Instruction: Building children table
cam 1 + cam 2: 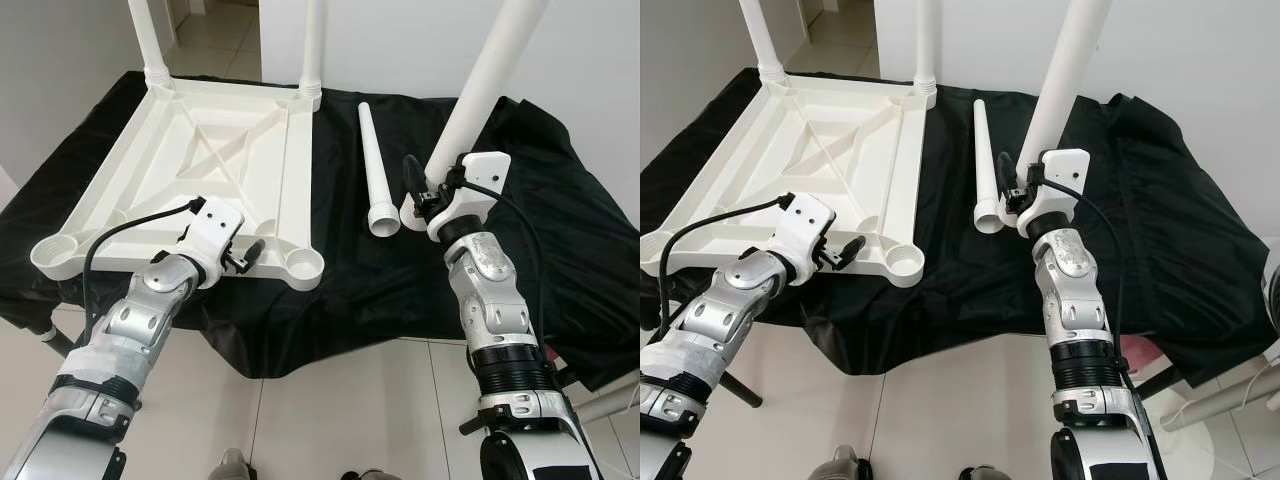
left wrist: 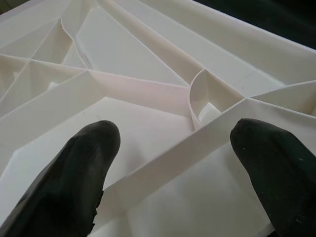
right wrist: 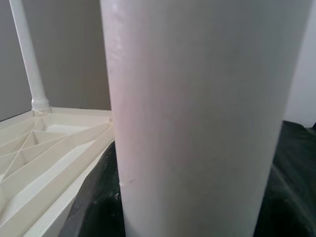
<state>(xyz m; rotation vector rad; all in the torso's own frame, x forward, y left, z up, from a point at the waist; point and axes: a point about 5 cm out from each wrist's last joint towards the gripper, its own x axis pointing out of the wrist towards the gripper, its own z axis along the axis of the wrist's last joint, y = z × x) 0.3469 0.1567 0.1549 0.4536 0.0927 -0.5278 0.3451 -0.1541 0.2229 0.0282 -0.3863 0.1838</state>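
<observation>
Left gripper [image 2: 168, 168] spread, fingers straddling a rib of the upturned tabletop [image 1: 190, 170]; right gripper [image 1: 422, 200] pinches a tilted leg [image 1: 480, 90]

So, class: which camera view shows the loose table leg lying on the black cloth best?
The left eye view: the lying table leg shows whole, flared end nearest. The right eye view matches it, slightly shifted.

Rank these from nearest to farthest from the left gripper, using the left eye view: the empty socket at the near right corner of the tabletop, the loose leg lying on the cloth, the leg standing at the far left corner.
From the left gripper:
1. Empty corner socket, just to its right on the tabletop's near edge.
2. Loose leg, lying on the black cloth farther right.
3. Far left standing leg, at the tabletop's back corner.
</observation>
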